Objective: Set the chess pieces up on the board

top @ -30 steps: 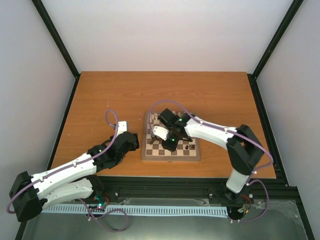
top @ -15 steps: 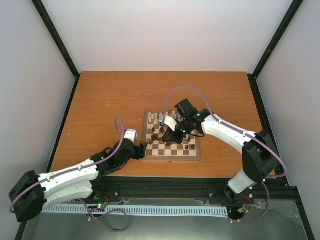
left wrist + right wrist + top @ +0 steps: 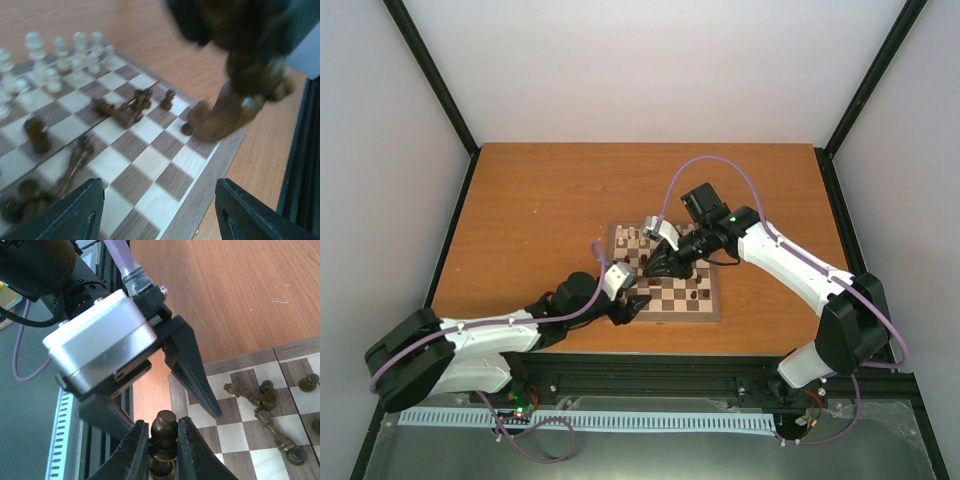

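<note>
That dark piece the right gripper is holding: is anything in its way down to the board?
Yes. The open left gripper hangs just ahead of the dark piece held by the right gripper, over the board's near-left corner. Toppled dark pieces also lie across squares close by.

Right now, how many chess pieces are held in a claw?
1: a dark piece, pinched well tilted in the right claw. The left claw is open and holds nothing.
</note>
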Controlling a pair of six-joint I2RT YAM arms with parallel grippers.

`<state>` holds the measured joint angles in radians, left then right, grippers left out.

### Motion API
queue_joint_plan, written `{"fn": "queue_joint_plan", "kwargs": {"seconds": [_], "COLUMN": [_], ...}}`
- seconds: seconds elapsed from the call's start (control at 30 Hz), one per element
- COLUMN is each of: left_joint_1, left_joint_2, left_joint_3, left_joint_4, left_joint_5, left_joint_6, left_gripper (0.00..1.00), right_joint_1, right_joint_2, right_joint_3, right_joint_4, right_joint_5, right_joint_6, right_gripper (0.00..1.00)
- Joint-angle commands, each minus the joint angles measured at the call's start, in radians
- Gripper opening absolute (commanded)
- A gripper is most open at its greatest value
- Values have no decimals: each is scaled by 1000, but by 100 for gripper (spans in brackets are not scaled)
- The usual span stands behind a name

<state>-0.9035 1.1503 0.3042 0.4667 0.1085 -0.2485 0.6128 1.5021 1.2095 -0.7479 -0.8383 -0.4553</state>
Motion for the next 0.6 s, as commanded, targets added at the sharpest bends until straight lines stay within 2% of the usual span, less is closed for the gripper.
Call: {"fn": "queue_joint_plan", "kwargs": {"seconds": [0.0,0.17,0.23,0.57], "left_joint_1": [-18,-34,-38,-43], "left_joint_2": [81,135,149,151], "left_joint_3": [98,144,161,192], "left_joint_4": [136,163,156,87], "left_joint_5": [126,153,163,188], "left_joint_6": [138,170,182,188], "left_gripper": [63,63,59,31], "right_joint_1": [1,0,0,-2], "right_joint_2": [-22,-31,-32,-22], "right_joint_3": [22,10,9,7], "right_joint_4": [-34,-38,-40,-29], "right_joint_5": [-63,-68,-67,-56], "right_joint_6": [-8,-8,-10,-18], "right_gripper": [6,6,6,6]}}
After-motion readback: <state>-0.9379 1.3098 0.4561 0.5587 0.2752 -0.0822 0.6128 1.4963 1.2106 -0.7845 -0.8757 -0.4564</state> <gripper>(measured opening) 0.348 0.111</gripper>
